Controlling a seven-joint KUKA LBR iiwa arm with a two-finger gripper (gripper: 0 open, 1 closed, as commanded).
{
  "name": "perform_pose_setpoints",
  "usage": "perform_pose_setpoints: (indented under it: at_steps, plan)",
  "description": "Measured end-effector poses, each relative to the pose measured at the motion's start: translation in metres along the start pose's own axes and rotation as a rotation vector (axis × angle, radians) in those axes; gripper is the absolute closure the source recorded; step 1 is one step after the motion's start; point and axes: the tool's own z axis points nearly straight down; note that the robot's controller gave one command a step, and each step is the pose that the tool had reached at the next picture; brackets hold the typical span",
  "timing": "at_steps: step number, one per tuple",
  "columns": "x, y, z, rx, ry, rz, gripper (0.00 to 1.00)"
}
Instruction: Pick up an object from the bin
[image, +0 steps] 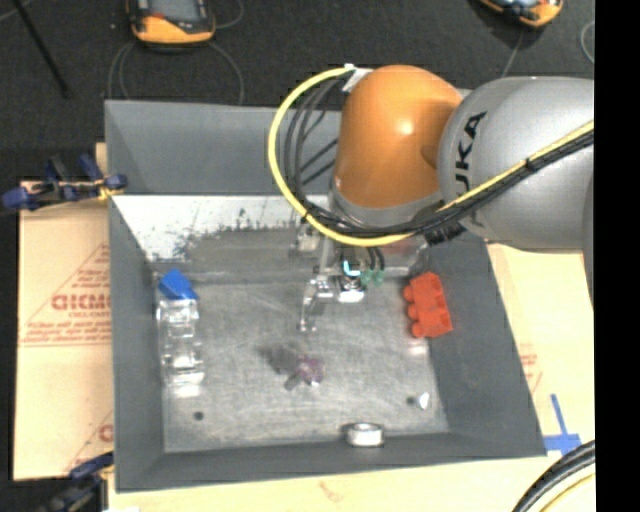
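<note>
My gripper (318, 300) hangs below the arm's orange cover, over the back middle of the bin floor. A small purple and grey thing (303, 370) lies on the floor just in front of it, apart from it. To the right of the gripper, a red block (427, 306) with rounded lobes lies near the right wall. A clear plastic bottle (179, 335) with a blue cap lies along the left wall, far from the gripper.
A small silver round cap (364, 434) lies against the front wall. A tiny pale thing (423, 401) rests near the front right corner. The arm and its yellow cable cover the back right of the bin.
</note>
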Motion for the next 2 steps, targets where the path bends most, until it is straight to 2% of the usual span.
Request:
perform_pose_setpoints:
  at_steps: [1,2]
  plan:
    - [0.0527,-0.0139,0.1482,0.003,0.002,-0.195,0.0]
    - [0.05,-0.0128,0.1439,0.0,-0.007,-0.191,1.0]
